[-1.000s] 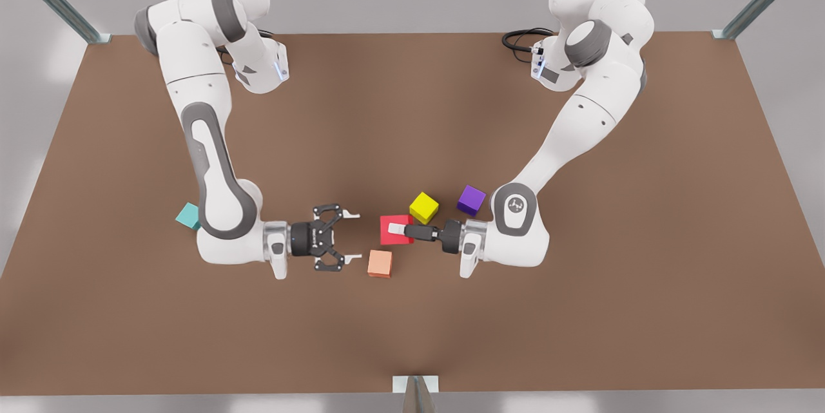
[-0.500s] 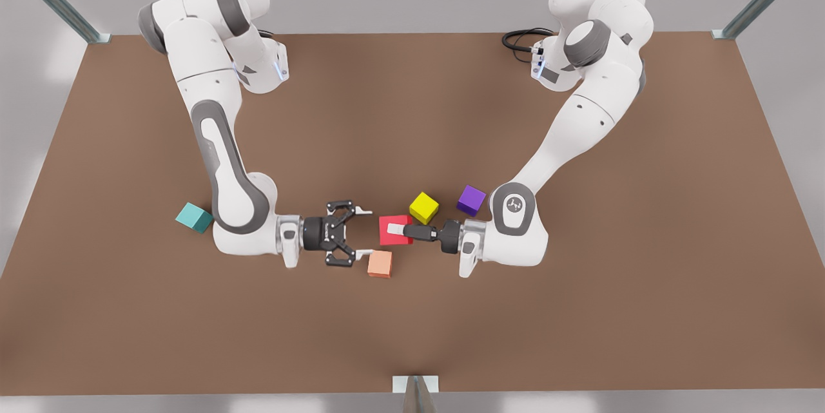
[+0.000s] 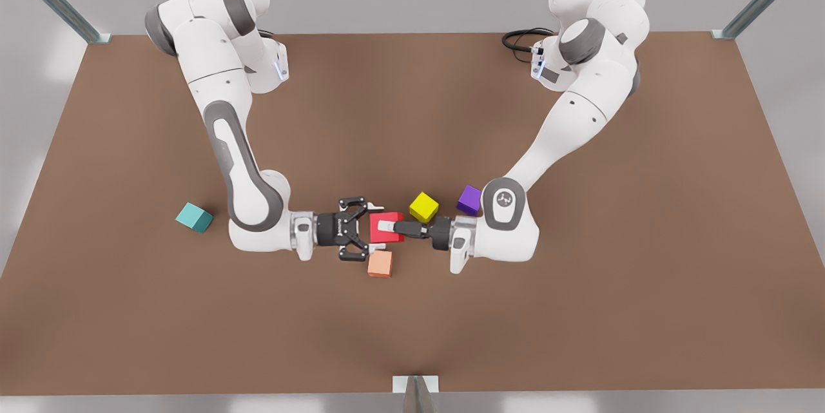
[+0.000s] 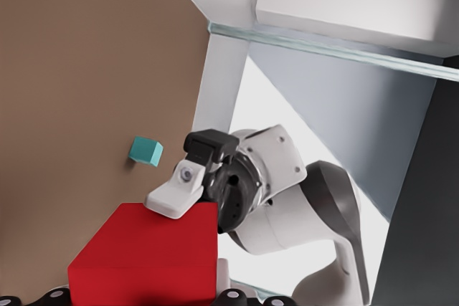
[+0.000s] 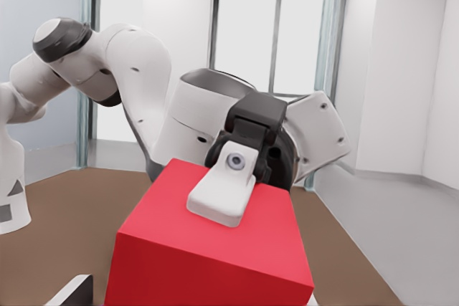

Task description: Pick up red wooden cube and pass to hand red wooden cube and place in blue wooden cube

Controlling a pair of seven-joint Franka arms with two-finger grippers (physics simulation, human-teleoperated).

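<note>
The brown desk [image 3: 580,310] carries two white arms that reach toward each other near its middle. The arm on the front view's right is the left one [image 3: 567,123], and the arm on the front view's left is the right one [image 3: 225,136]. The left claw [image 3: 387,227] is clenched on the red wooden cube [image 3: 387,237], with one pale finger [image 5: 222,191] lying on the cube's top face. The right claw [image 3: 372,227] is spread, with its two fingers at 12 and 6 o'clock of the cube in the front view. One of its pads [image 4: 176,195] is at the cube's edge, but I cannot tell if it presses. The red wooden cube is so between both claws. The blue wooden cube [image 3: 193,217] lies on the desk well apart at 9 o'clock. A salmon cube [image 3: 380,263] is just beside at 6 o'clock, a yellow cube [image 3: 423,207] near at 2 o'clock, and a purple cube [image 3: 470,200] beyond it.
</note>
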